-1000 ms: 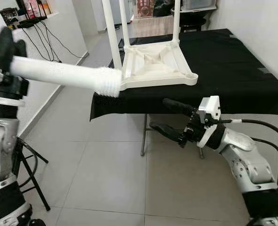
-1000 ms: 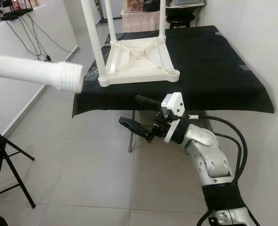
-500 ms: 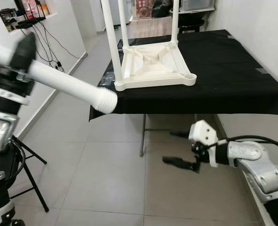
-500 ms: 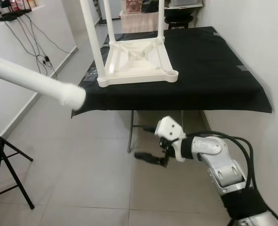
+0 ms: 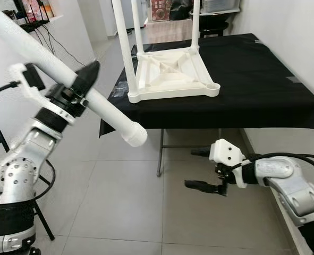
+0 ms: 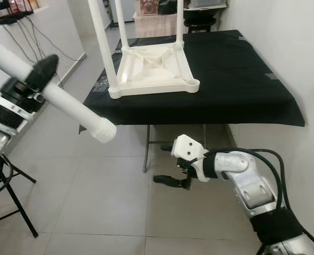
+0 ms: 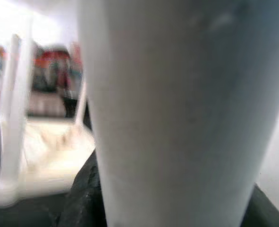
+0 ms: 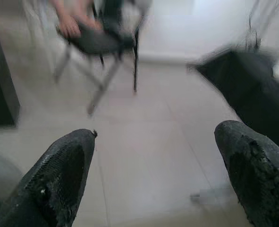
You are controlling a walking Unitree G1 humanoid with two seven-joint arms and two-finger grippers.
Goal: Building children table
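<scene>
The left claw grips a long white plastic table leg, its upper end cut off. The upturned white plastic tabletop sits on the black-draped desk beyond; the right claw hangs wide below.

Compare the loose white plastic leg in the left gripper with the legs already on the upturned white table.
The loose white plastic leg slants down over the floor, clamped in the left gripper; the fitted legs stand upright on the upturned white table. Its end is free; theirs are seated in corners. All are white tubes.

Smooth white plastic table leg & frame, matt black cloth
</scene>
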